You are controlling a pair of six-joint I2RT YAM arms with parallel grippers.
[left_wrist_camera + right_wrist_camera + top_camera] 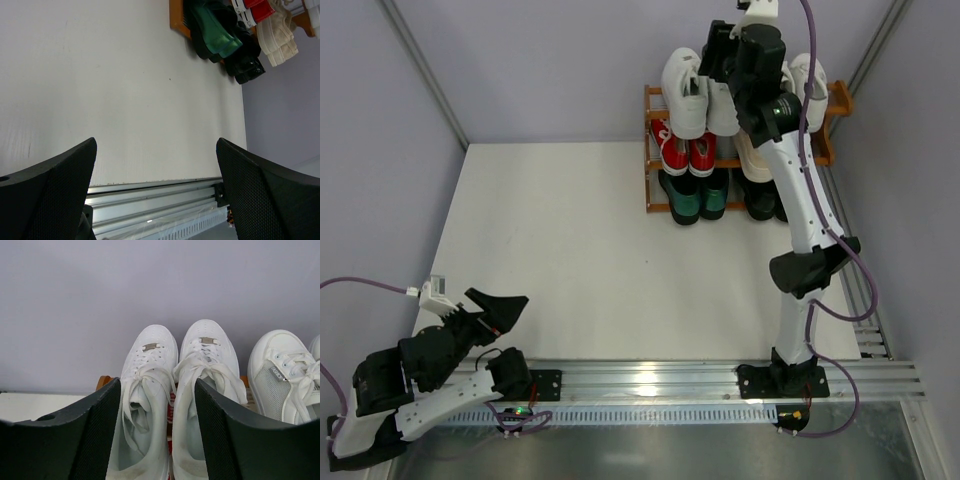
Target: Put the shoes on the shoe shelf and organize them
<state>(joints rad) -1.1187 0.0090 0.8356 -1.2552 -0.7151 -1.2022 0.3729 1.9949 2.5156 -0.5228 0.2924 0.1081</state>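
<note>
Upper right in the overhead view, the small orange-brown slatted wooden shoe shelf (647,165) stands loaded against the back wall. The right arm's fingers (95,440) are partly open at a white lace-up sneaker pair (150,390) on its top tier, probably to square it up. The left arm's fingers (55,190) gape empty, parked lower left over the white desk (125,100).

The left arm (420,408) and right arm (803,205) wear white shells over black joints; purple cables (370,283) trail behind the matte black, mesh-textured wedge fingers (52,192).
</note>
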